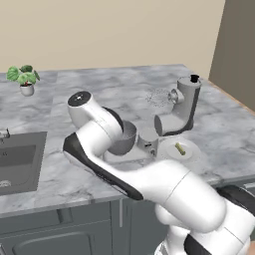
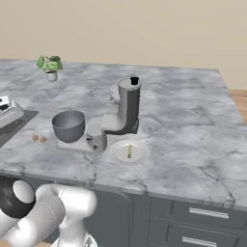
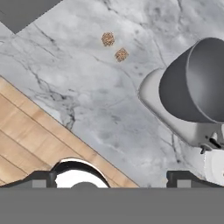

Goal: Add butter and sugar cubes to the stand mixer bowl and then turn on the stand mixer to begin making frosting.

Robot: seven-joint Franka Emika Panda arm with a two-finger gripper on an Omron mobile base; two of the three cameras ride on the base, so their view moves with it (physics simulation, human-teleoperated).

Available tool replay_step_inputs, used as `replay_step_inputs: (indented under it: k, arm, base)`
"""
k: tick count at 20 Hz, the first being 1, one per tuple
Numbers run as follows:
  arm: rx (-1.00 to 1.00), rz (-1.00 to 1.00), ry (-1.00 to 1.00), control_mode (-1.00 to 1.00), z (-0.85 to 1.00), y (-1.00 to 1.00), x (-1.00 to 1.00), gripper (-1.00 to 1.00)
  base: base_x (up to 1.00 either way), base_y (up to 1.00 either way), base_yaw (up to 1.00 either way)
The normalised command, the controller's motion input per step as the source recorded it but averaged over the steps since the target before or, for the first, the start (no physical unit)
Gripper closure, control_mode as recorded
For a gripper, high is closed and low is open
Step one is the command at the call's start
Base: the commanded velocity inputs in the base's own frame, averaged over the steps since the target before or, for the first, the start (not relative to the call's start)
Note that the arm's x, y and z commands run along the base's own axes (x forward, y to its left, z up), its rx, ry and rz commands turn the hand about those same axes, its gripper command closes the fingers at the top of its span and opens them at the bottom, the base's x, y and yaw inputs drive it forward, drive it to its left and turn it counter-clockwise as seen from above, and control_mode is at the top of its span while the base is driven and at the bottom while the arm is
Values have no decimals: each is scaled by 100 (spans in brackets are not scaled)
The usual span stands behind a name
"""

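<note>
Left base view: the butter (image 1: 180, 148) lies on a white plate (image 1: 191, 154) on the marble tabletop (image 1: 99, 94), just in front of the stand mixer (image 1: 180, 107). The mixer's head is tilted up. The bowl (image 1: 124, 139) sits on the mixer's base, partly hidden behind the white arm. Nothing is seen being carried.

Right base view: the bowl (image 2: 68, 126) stands on the flat base of the stand mixer (image 2: 123, 112), and as far as its inside shows, it looks empty. The two sugar cubes (image 2: 39, 139) rest on the tabletop (image 2: 183, 120) just left of the base. The butter (image 2: 129, 151) lies on the plate (image 2: 137, 155) to the right of the bowl.

Hand view: the sugar cubes (image 3: 114, 47) lie side by side on bare marble, apart from the bowl (image 3: 197, 85). The gripper (image 3: 111, 177) hangs above the tabletop edge with its jaws spread wide and nothing between them.

Finding: no ingredient is in the bowl yet. Both loadings and the switching-on remain.
</note>
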Motion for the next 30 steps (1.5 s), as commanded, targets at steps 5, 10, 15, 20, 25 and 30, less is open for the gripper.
replay_step_inputs:
  k: [5, 10, 15, 20, 25, 30]
  arm:
    - [0, 1, 23, -100, -29, 31, 55, -100]
    - [0, 0, 22, -100, -26, 39, 53, -100]
    - [0, 0, 13, -100, -18, 40, 39, -100]
    - [0, 0, 6, -100, -15, 30, 47, -100]
    - [-2, -4, 0, -100, -24, 14, 44, -100]
    - [-4, -5, 0, -100, -31, 6, 30, -100]
  base:
    - [0, 0, 0]
    - [0, 0, 0]
    - [0, 0, 0]
    - [0, 0, 0]
    - [0, 0, 0]
    - [0, 0, 0]
